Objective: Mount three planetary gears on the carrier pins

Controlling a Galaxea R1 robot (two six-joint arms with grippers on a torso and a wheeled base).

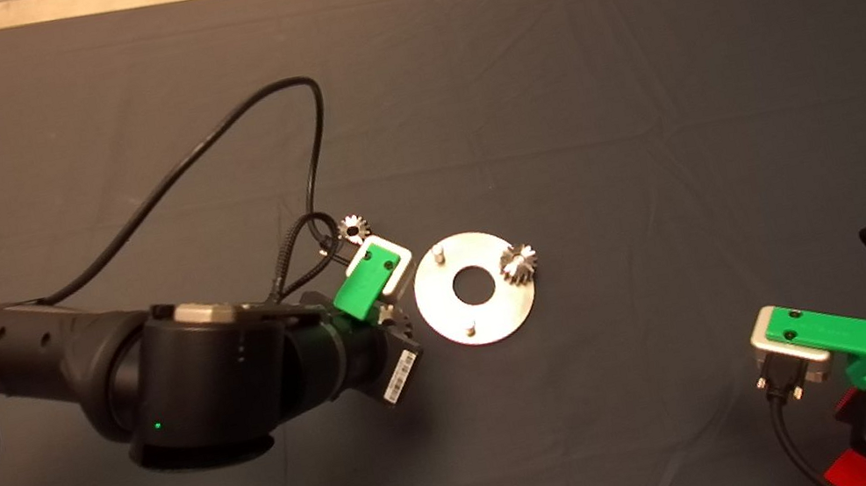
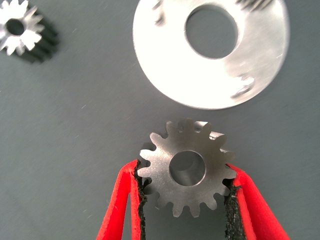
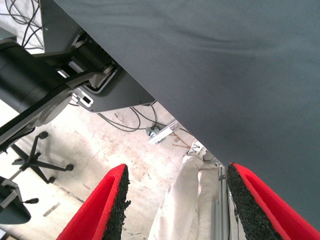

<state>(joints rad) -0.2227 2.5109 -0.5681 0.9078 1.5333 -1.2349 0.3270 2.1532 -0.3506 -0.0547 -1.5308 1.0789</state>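
Surface: dark mat (image 1: 633, 65) on a table, pale floor beyond its far edge
Key relation: held gear (image 2: 187, 167) sits just left of the carrier disc (image 1: 445, 312); two bare pins (image 1: 439, 254) on the disc's left half, nearest the left arm
Left gripper (image 2: 186, 200): fingers narrow, pads pinching the gear's toothed rim, flat face up
Other gears: one seated on the right pin (image 1: 518, 262); loose gear (image 1: 353, 227) on the mat, far-left of the disc
Right gripper (image 3: 177, 205): parked near right, fingers part open, holding nothing

One gear (image 1: 518, 262) sitting on disc (image 1: 480, 324) pin; second gear (image 2: 187, 166) being pinched beside disc; third gear (image 1: 353, 226) lying apart; two pins (image 1: 438, 253) standing bare.
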